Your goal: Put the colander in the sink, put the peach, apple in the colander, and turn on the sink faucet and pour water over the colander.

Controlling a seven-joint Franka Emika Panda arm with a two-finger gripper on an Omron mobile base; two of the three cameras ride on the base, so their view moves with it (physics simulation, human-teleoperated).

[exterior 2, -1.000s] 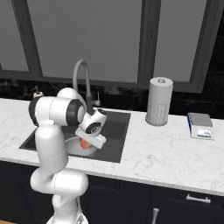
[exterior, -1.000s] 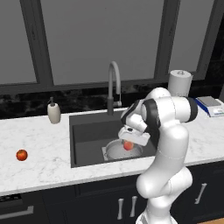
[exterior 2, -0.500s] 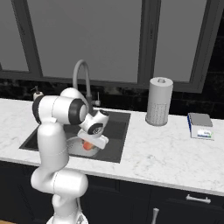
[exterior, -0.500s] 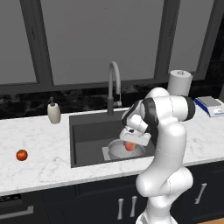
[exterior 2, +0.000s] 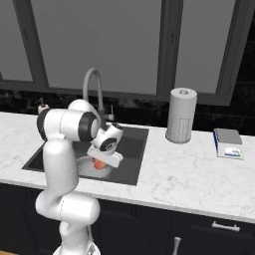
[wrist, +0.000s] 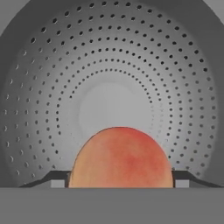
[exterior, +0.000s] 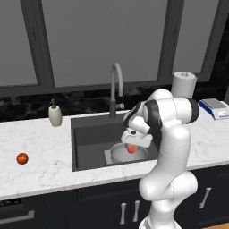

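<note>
Item: pale grey-white perforated round colander (exterior: 117, 154). Count one. Seated on the floor of the dark grey rectangular sink (exterior: 88, 134), right of centre.

Item: small round pale orange peach (wrist: 120, 159). Count one. Clamped between the two dark fingertips (wrist: 58, 180) of the white arm's gripper (exterior: 133, 144); pads pressed on both flanks of the fruit, jaws spread wide around it. Hung just above the colander's perforated bowl, near its middle as seen from the hand view; whether touching the bowl, cannot tell.

Change over the last second: next to none. Wrist shifted only slightly over the colander; same grip, same jaw spread. Taken to mean: carry of the first fruit finished, release into the colander pending.

Item: small round red apple (exterior: 22, 158). Count one. Resting on the white marble counter (exterior: 40, 174), well apart from the sink to its left; not yet fetched.

Item: tall grey gooseneck sink faucet (exterior: 115, 85). Count one. Behind the basin, no blue stream seen at its spout; judged not yet turned on.

Sundries: one small beige soap dispenser (exterior: 55, 115); one white paper-towel roll (exterior: 184, 84).

Fruit total: two. Colander placed; fruits and water outstanding.
</note>
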